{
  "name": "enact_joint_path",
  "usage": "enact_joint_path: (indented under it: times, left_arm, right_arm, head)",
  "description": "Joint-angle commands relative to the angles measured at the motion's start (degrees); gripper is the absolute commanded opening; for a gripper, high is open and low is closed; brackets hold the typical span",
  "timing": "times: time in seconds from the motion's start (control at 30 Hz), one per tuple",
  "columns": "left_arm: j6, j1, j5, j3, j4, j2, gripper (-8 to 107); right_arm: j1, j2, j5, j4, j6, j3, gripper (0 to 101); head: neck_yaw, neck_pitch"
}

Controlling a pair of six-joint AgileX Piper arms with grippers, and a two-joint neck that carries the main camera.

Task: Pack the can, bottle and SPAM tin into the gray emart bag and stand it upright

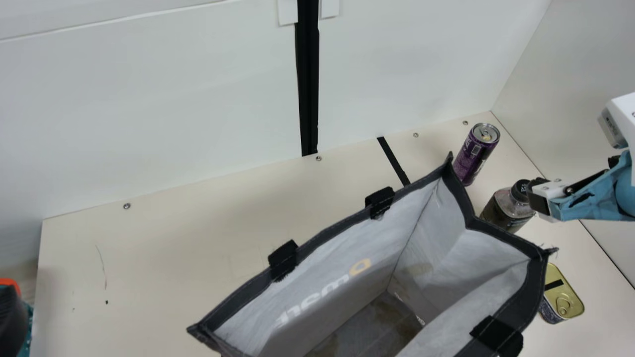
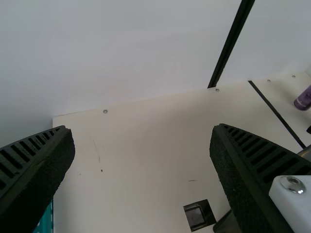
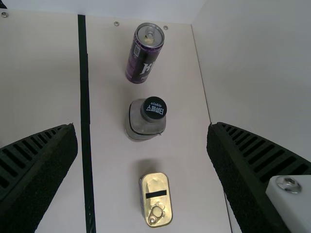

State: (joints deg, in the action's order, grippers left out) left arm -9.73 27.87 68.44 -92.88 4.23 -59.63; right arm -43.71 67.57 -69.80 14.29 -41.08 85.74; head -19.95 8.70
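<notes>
The left gripper (image 1: 12,320) is seen at the left edge of the main view; in the left wrist view its ribbed fingers (image 2: 262,162) are spread wide, with nothing held. On the cream worktop (image 1: 163,248), the gray emart bag (image 1: 357,248) is stood upright, its mouth open; reversed lettering, pale with one yellow letter, is seen on the inner wall. The can (image 1: 470,157) is stood upright outside the bag, near the back right corner; its purple side is marked with pale print. Nearer the front, the bottle (image 1: 501,210) is placed upright beside the bag, white writing borne on its black cap. By the bottle, the right gripper (image 1: 535,196) is held above the worktop, its fingers wide apart and nothing gripped. The SPAM tin (image 1: 565,292) is laid flat outside the bag, its gold lid, pull ring and black stripe turned up.
</notes>
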Motion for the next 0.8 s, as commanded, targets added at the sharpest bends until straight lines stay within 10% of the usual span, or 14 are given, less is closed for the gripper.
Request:
enact_joint_path:
  times: [0.0, 0.77]
  left_arm:
    - [-0.23, 1.05, 0.07, -0.74, 0.15, -0.54, 90]
    - [-5.91, 20.10, -0.54, -7.10, 10.62, -6.73, 90]
  right_arm:
    - [0.00, 0.00, 0.00, 0.00, 0.00, 0.00, 95]
    - [0.00, 0.00, 0.00, 0.00, 0.00, 0.00, 95]
  head:
    - [-0.05, 1.30]
    - [-0.05, 1.30]
